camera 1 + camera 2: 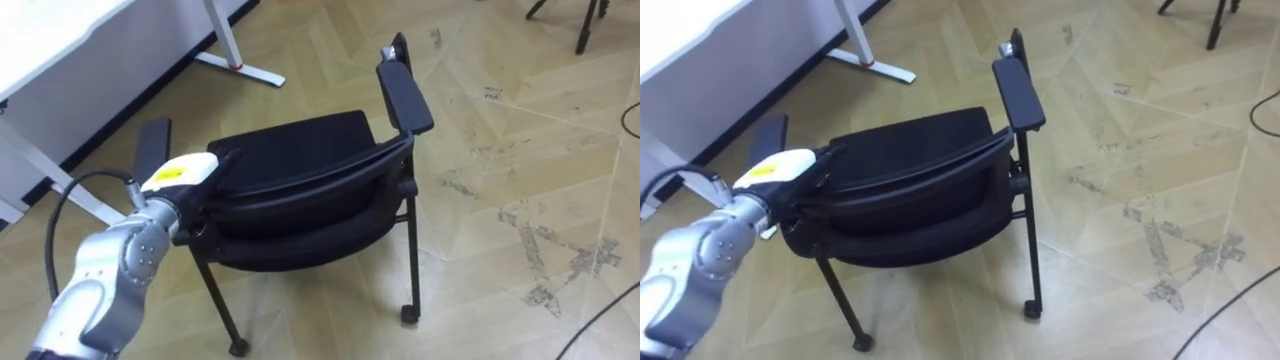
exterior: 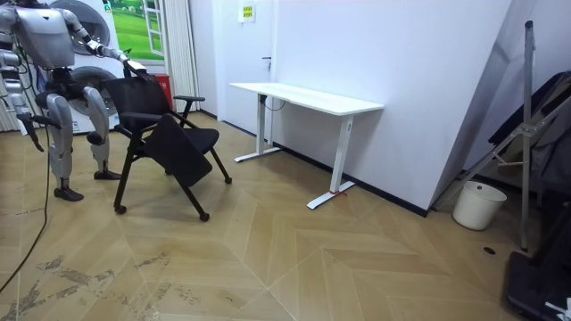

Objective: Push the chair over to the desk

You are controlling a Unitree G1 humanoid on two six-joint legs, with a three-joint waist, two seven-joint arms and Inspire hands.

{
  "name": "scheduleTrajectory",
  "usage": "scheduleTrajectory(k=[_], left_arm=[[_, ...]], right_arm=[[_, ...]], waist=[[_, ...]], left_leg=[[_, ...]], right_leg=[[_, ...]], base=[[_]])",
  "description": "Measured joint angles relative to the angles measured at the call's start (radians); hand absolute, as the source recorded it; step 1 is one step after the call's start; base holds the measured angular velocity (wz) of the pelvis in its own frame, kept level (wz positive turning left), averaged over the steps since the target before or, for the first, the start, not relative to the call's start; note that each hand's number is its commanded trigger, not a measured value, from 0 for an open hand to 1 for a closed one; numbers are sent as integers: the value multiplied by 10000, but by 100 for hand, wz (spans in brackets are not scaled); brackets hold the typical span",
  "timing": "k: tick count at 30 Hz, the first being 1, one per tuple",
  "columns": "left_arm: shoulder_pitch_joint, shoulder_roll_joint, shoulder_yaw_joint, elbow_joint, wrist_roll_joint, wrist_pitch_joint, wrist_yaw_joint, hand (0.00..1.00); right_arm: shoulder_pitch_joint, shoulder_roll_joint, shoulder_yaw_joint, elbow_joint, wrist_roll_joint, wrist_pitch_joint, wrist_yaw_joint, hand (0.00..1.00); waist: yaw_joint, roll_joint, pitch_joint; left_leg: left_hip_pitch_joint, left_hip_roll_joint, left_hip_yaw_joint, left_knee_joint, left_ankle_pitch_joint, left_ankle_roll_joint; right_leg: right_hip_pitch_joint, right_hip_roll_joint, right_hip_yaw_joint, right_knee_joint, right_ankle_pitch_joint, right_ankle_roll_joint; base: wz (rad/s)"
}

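Fingers (image 1: 222, 160) of the left hand (image 1: 185, 172) lie dark against the black top edge of the backrest (image 1: 300, 195), and whether they curl over it or rest straight on it cannot be told. The hand meets the backrest at its left end, just beside the left armrest (image 1: 152, 148); the arm comes in from the lower left. The chair (image 1: 300, 140) is black, with a padded seat, a right armrest (image 1: 405, 95) and small casters on its legs, and it stands on the wooden floor (image 1: 500, 150) with its seat turned away from the robot, towards the white desk (image 1: 40, 40). In the room view the robot stands at the left, behind the chair, which is between it and the desk. The right hand (image 2: 34, 129) hangs low beside the thigh, too small to read its fingers.
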State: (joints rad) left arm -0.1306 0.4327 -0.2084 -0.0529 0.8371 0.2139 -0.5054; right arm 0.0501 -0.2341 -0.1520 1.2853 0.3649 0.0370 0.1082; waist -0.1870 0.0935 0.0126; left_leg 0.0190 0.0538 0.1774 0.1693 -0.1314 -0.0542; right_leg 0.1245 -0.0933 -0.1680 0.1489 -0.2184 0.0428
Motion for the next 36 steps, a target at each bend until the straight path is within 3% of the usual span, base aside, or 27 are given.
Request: scheduleTrajectory(k=[5,6,7,8,14,22,26,29,33,36], left_arm=[[-6,4,-15,-564,-11,56,-950,0],[-6,-50,-24,-564,-25,69,-1110,52],[-5,-58,-25,-564,-45,68,-1192,91],[-5,-57,-25,-564,-102,72,-1376,100],[-4,-50,-23,-564,-187,71,-1818,100],[-159,208,294,-623,-152,47,-1826,100],[-164,241,295,-632,-186,-324,-1754,100],[-164,258,295,-671,-184,-471,-1831,100],[-161,262,293,-661,-122,-450,-1780,100],[-159,234,270,-638,-15,-342,-1739,100]], right_arm=[[-320,2,57,344,16,-3,149,0],[-353,-4,59,384,20,-6,147,0],[-356,-5,67,398,27,-6,144,0],[-343,-4,96,403,33,-6,142,0],[-254,-9,91,410,34,-15,139,0],[-193,-80,90,456,7,-28,349,0],[-90,-86,62,510,62,-34,401,0],[-51,-71,-7,512,256,-49,395,0],[-97,-67,-8,493,312,-46,369,0],[-141,-58,3,415,302,-39,364,0]], waist=[[-80,101,8],[-117,114,22],[-119,124,26],[-123,134,29],[-152,91,60],[-261,54,80],[-254,-67,113],[-248,-235,45],[-234,-405,23],[-255,-410,21]], left_leg=[[3,-1,-11,-2,0,0],[9,-1,-10,-3,0,0],[10,-1,-11,-4,0,0],[10,-1,-11,-3,0,0],[32,-1,3,-9,0,0],[105,0,82,-22,0,0],[103,3,81,-36,0,0],[147,4,74,-42,0,0],[275,3,78,-67,-1,-2],[279,4,91,-67,-2,-2]], right_leg=[[15,0,-6,1,0,1],[16,0,-2,3,0,1],[14,0,4,4,0,1],[7,0,11,4,0,1],[16,0,45,2,-1,1],[10,0,198,-10,-2,2],[17,6,147,12,-1,1],[64,6,152,40,1,-1],[167,6,190,40,2,-1],[145,7,222,41,2,-1]], base=[[1],[0],[0],[0],[0],[-5],[3],[0],[-2],[-4]])
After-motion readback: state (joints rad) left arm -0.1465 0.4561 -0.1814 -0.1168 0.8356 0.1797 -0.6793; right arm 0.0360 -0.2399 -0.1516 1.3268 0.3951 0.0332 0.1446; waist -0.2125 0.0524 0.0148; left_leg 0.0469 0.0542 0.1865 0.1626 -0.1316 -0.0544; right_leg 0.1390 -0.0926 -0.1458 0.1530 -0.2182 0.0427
